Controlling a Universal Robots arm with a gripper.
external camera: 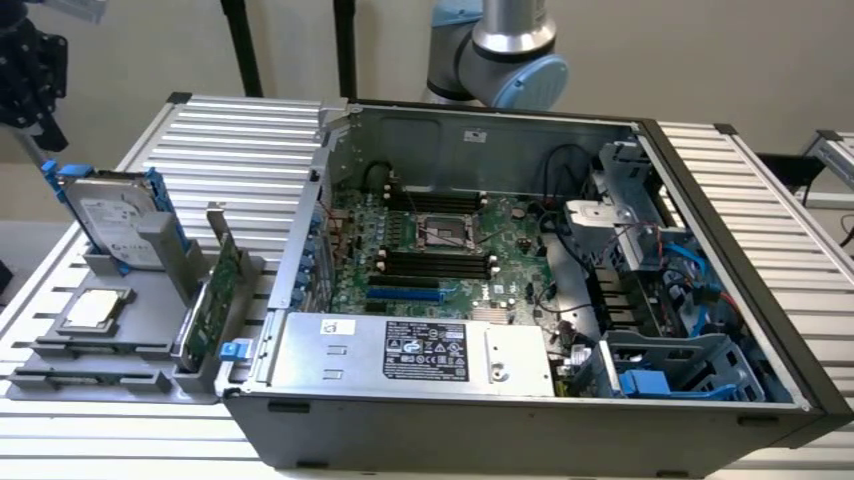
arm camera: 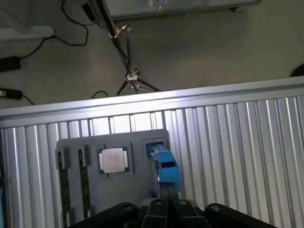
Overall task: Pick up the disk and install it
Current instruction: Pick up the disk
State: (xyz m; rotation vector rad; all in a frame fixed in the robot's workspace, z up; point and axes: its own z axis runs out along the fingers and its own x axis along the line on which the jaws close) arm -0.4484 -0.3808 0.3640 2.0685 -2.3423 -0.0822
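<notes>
Disk (external camera: 114, 218) stands on edge in the far slot of a grey holder (external camera: 80, 378), leaning back a little, not yet lifted. Body flat, rectangular, silver-grey metal. White label with small dark print faces the exterior camera. Bright blue frame runs up both long edges, with blue tabs at the upper corners. Nothing touches it in the exterior view.

Clock read on the exterior view:
- Holder lies at 9 o'clock of the open case (external camera: 534, 440), both on a ribbed metal table (external camera: 240, 130).
- Disk is at the holder's 12 o'clock end.
- Chip (external camera: 96, 308), square and silver-topped, lies flat just at 6 o'clock of the disk.
- Green card (external camera: 210, 300) stands on edge at 3 o'clock of the chip, between chip and case wall.
- Inside the case, a green board (external camera: 441, 235) sits mid-floor, with a power supply (external camera: 414, 350) at its 6 o'clock.
- Arm (external camera: 514, 50) rises behind the case at 12 o'clock.

Wrist view looks down on the holder. Disk shows from above as a narrow blue-edged strip in its slot, chip beside it. Gripper (arm camera: 168, 191) is closed tight, holding nothing. It lines up over the disk; height above it unclear
</notes>
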